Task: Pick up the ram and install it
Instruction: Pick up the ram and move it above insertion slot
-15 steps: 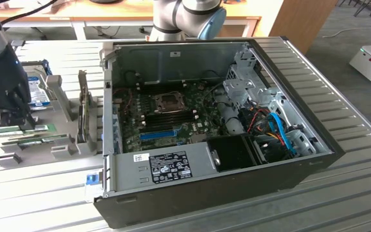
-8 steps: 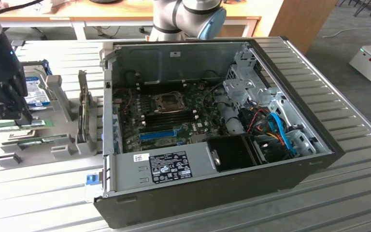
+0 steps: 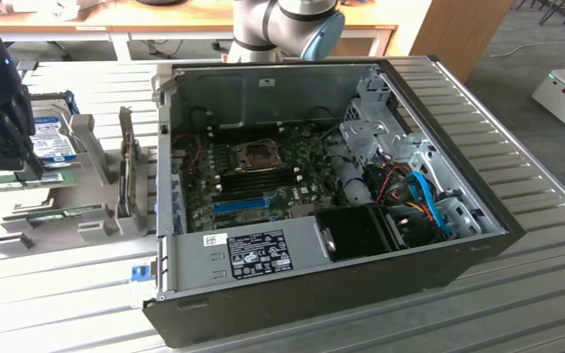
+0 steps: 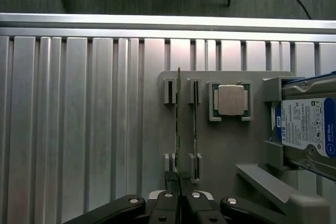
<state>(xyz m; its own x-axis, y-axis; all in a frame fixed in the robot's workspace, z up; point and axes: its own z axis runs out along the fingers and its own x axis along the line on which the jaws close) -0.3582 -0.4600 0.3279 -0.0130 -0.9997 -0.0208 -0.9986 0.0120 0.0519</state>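
Observation:
The ram (image 4: 178, 129) is a thin green stick seen edge-on. It runs along the left slot of the grey parts holder (image 4: 226, 150). My gripper (image 4: 178, 181) is shut on its near end, one black finger on each side. I cannot tell whether the stick is clear of its slot. A second stick (image 4: 194, 129) sits in the slot beside it. In the exterior view my gripper (image 3: 12, 147) hangs over the holder at the far left, just above a green stick (image 3: 12, 182). The open computer case (image 3: 312, 184) lies to the right, with dark memory slots (image 3: 263, 179) on its motherboard.
On the holder are a processor chip (image 4: 231, 99) and a silver hard drive with a blue label (image 4: 307, 127). A blue slot strip (image 3: 238, 204) lies on the motherboard. The case's raised metal wall (image 3: 165, 169) stands between holder and board. The ribbed metal table (image 3: 518, 294) surrounds everything.

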